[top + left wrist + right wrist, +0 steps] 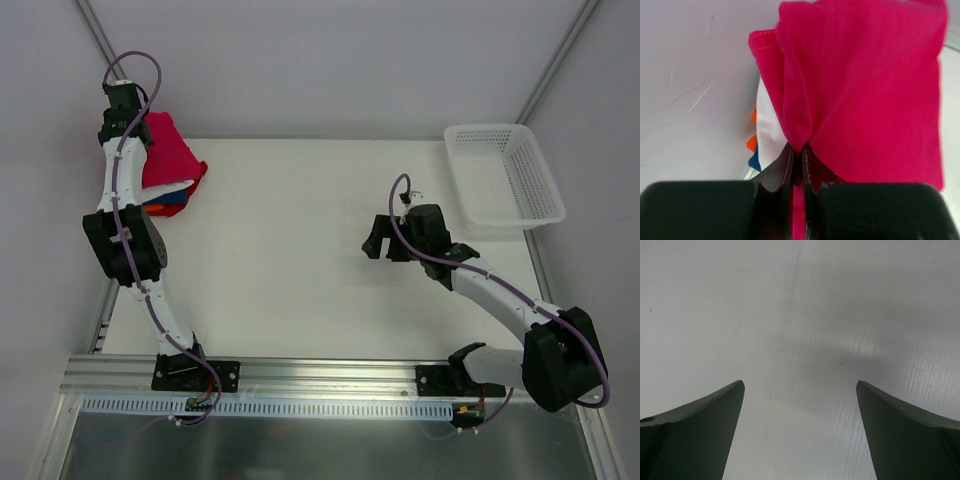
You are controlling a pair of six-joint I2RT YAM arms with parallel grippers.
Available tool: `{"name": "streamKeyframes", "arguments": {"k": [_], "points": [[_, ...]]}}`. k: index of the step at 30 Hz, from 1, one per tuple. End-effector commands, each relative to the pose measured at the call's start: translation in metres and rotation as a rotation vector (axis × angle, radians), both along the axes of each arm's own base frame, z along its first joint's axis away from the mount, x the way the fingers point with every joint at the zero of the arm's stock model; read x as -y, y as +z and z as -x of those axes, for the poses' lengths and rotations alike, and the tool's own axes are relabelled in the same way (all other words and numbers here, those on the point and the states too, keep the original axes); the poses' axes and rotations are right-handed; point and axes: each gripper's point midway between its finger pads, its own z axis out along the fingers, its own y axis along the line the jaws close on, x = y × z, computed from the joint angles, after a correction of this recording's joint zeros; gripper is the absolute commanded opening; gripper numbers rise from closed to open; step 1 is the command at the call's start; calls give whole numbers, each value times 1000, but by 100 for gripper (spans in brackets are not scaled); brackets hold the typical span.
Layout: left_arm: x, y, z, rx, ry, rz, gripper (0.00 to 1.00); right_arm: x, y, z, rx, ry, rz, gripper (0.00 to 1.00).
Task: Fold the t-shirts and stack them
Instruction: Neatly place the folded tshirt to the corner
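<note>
White tabletop (300, 260) runs away from the aluminium rail (300, 372) at the near edge. Nearest, the right gripper (800, 387) hangs over bare surface right of centre, its jaws spread as wide as they go and holding nothing. I judge it is parked there to keep out of the way. Farther off, at the far left corner, the left gripper (797, 152) is pinched tight on the left edge of the crimson t-shirt (865, 90), bunching the cloth into a ridge. That shirt lies folded on top of the stack of folded tees (168, 196), with white, blue and orange edges peeping out beneath, so the grip looks meant for settling the top layer. At the far right corner sits the white mesh basket (505, 175), well apart from both grippers.
</note>
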Motion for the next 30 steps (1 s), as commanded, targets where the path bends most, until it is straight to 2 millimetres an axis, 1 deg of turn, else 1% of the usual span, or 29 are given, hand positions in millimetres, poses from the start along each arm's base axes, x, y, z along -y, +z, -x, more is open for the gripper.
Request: {"name": "streamKeyframes", "arguments": {"k": [1,2,6,7,9,10,11,13,14,16,17,18,19,20,21,22,23,25,26,27,28,29,30], "points": [[-36,41,22,70,113,-109,0,-3,10,-4,41,27,-30,99],[-44,35,24,57,140,-118,0,-2,10,-4,39,28,-30,99],[-64,18,30,12,205,-143,0,2,10,-4,40,20,-37,99],[-68,9,30,-7,215,-143,0,3,9,-3,38,22,-37,99],[-76,4,30,-20,232,-149,0,5,9,-3,36,18,-38,99],[-78,1,30,-25,239,-147,0,6,9,-3,34,18,-39,99],[-81,-7,28,-41,241,-147,0,7,8,-3,33,17,-38,99],[-85,-15,26,-54,246,-145,0,9,7,-1,30,14,-37,100],[-87,-23,24,-68,243,-144,0,10,6,-1,28,13,-38,99],[-88,-31,20,-82,236,-140,0,10,5,-2,27,10,-37,100],[-88,-41,18,-99,233,-135,0,12,3,-1,21,8,-33,99],[-88,-45,16,-104,226,-130,0,11,3,-1,20,9,-33,99],[-88,-54,15,-119,222,-125,8,12,1,-2,16,7,-32,99],[-88,-56,13,-120,219,-122,13,12,1,-2,16,6,-31,99],[-87,-60,11,-122,213,-115,16,12,1,-1,14,7,-32,99],[-87,-67,10,-135,207,-110,23,13,0,-2,13,3,-30,100],[-88,-69,8,-136,205,-110,29,13,0,-2,12,3,-29,99],[-88,-78,8,-153,204,-105,45,13,0,-3,9,2,-32,100],[-87,-81,8,-155,207,-100,67,13,-1,-3,7,1,-31,99],[-87,-82,8,-158,204,-95,78,12,-1,-3,4,1,-33,100],[-86,-83,8,-156,205,-90,95,12,-2,-3,3,1,-33,99],[-85,-82,8,-152,204,-85,99,12,-2,-3,2,1,-34,99],[-84,-80,8,-146,204,-81,99,12,-4,-2,-2,0,-33,99]]}}
